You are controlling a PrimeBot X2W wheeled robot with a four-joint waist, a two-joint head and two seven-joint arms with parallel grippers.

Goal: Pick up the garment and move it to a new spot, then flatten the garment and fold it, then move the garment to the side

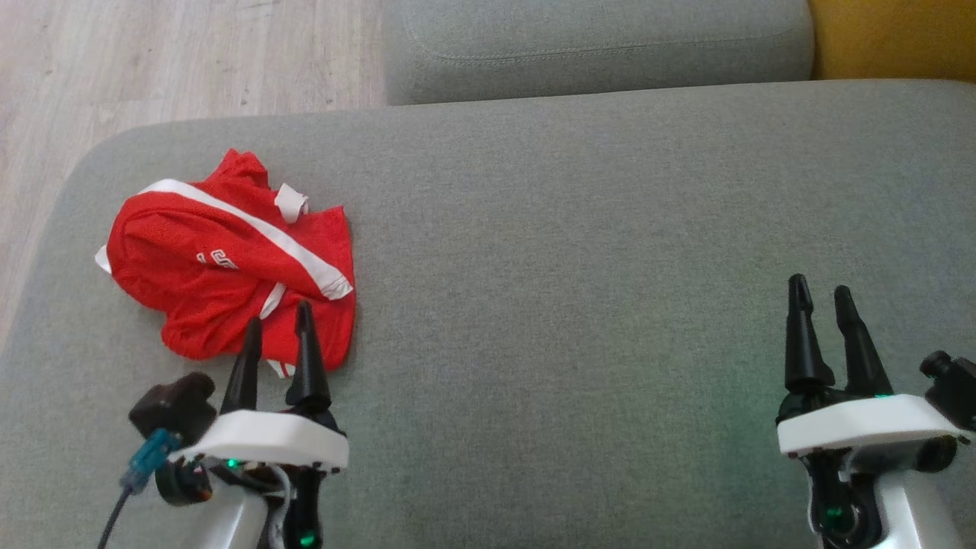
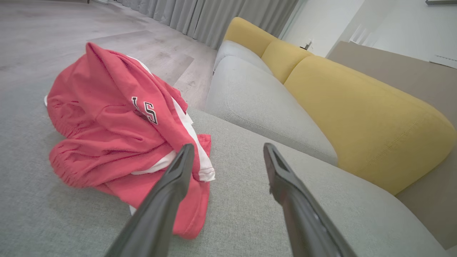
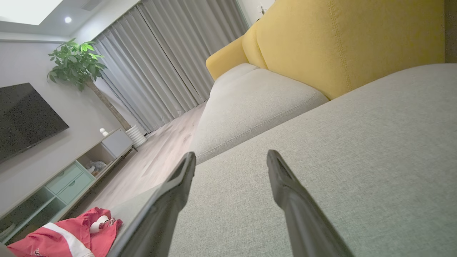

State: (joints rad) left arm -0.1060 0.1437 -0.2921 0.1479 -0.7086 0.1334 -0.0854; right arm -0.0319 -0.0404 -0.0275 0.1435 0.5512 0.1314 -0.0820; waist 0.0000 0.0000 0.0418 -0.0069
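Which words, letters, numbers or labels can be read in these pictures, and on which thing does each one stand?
"S": dark letter with a white outline, on the red garment, in the left wrist view.
The letter before it is half hidden by a fold: unreadable.
The same print in the head view: too blurred to read.
No other text.

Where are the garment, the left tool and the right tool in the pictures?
garment (image 1: pixel 168 244), head view, red fabric left of the lettering.
left tool (image 1: pixel 278 314), head view, midway between its open fingertips.
right tool (image 1: pixel 819 284), head view, midway between its open fingertips.
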